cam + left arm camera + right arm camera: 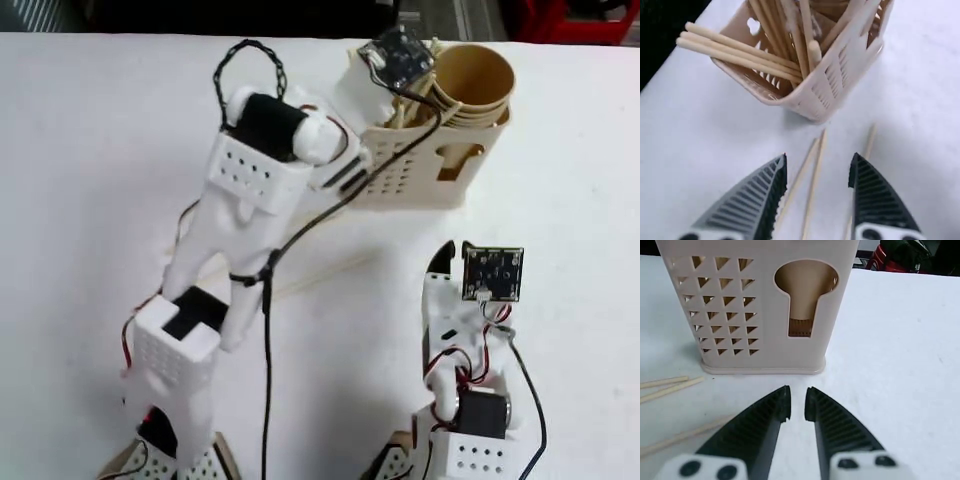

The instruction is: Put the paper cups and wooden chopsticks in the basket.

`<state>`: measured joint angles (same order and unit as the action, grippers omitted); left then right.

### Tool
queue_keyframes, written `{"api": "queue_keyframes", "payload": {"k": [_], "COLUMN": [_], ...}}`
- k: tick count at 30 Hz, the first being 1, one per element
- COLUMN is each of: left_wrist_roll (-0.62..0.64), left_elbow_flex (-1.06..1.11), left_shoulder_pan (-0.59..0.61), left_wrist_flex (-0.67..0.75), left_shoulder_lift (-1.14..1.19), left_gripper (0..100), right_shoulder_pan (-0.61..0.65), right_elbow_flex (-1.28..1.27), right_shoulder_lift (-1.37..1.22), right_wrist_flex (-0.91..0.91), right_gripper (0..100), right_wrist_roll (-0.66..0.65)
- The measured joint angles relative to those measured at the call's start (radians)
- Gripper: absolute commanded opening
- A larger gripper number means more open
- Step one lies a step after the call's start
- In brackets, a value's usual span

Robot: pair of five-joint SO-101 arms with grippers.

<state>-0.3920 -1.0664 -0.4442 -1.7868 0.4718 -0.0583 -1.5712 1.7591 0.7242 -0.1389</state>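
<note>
The left hand (818, 160) hangs wide open above 3 loose chopsticks (811, 192) lying on the counter (700, 150) just beside the basket (840, 80). The right hand (797, 392), narrowly parted and empty, faces the basket, which holds cups (473, 78) and more chopsticks.

Robotics lab or maker's workshop bench: a plain white table (80, 150) carries two arms built of white printed plastic, the left arm (240, 190) and the right arm (445, 330), with bare servo motors (480, 412) and loose red and black wiring (267, 350). An uncased camera circuit board (492, 272) rides on the right wrist, and red equipment (570, 18) stands in the dim room behind the table.
</note>
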Motion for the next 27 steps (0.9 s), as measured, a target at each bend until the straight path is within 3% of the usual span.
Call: {"api": "queue_keyframes", "payload": {"k": [8, 12, 21, 27], "left_wrist_roll": [-0.083, -0.109, -0.253, -0.269], "left_elbow_flex": [0.39, 0.589, 1.013, 1.189], "left_shoulder_pan": [0.003, 0.058, 0.181, 0.212], "left_wrist_flex": [0.008, 0.077, 0.394, 0.618], "left_shoulder_lift": [-0.229, -0.321, -0.334, -0.334], "left_gripper": [22, 22, 28, 29], "right_shoulder_pan": [0.0, 0.0, 0.0, 0.0], "right_elbow_flex": [0.0, 0.0, 0.0, 0.0], "right_shoulder_lift": [0.0, 0.0, 0.0, 0.0], "right_wrist_flex": [0.0, 0.0, 0.0, 0.0], "right_gripper": [6.6, 6.6, 6.6, 6.7], "right_wrist_roll": [0.0, 0.0, 0.0, 0.0]}}
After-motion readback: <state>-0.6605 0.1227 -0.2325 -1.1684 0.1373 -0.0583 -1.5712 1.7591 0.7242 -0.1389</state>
